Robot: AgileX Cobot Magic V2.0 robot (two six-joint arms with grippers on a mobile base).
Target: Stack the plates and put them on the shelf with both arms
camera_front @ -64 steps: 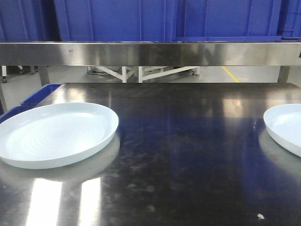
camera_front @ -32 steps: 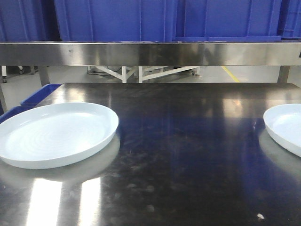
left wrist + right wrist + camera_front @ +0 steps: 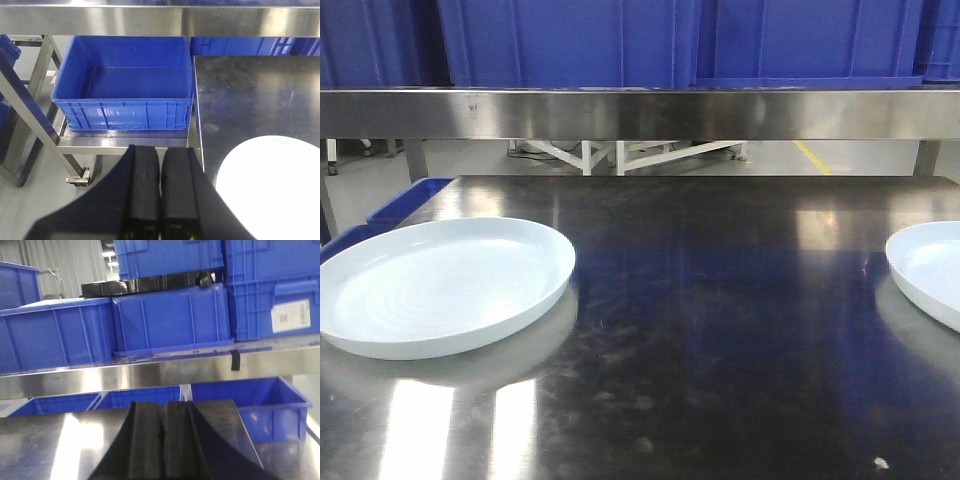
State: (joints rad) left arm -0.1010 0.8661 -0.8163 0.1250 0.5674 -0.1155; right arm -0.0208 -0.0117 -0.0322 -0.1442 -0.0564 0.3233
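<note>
The left gripper sat with its jaws pressed together, nothing held. The left plate lay just to the right of those jaws, flat on the tabletop near its edge. It was round, so there was no long axis to line up on, and that arm looked the nearer one to it. The right gripper was likewise closed up and empty, with no plate ahead of its jaws. The right plate sat well apart at the front view's right edge. The shelf rail ran ahead of and above both. A white label on a blue crate carried print too small to read.
</note>
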